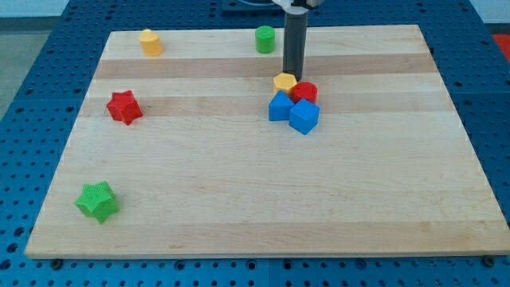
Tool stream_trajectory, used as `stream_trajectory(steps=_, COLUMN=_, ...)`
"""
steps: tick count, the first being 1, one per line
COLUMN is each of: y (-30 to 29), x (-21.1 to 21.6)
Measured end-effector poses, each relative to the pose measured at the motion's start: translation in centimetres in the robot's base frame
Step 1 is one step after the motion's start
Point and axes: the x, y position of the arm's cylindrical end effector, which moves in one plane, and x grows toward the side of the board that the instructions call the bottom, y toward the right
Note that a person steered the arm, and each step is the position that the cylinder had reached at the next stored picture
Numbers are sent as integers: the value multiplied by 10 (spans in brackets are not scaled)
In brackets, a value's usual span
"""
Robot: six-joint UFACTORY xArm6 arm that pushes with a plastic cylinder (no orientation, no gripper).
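My tip [293,74] stands at the lower end of the dark rod, just above the yellow hexagon block [284,81] in the view, touching or almost touching its top edge. Right of that block sits a red cylinder [304,92]. Below them are two blue blocks pressed together: a blue cube [304,116] and another blue block [279,106] to its left. These four form a tight cluster right of the board's centre.
A green cylinder [264,38] stands near the top edge, left of the rod. A yellow cylinder-like block [150,41] is at the top left. A red star [123,107] lies at the left and a green star [97,200] at the bottom left. The wooden board [239,199] rests on a blue pegboard.
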Motion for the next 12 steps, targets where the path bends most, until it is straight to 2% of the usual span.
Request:
stream_trajectory(steps=1, y=0, x=1)
stream_trajectory(steps=2, y=6, x=-17)
stream_trajectory(steps=5, y=0, x=-113)
stream_trajectory(steps=7, y=-57, x=-120)
stream_trajectory(steps=9, y=-88, x=-120)
stream_trajectory(steps=12, y=-91, x=-94)
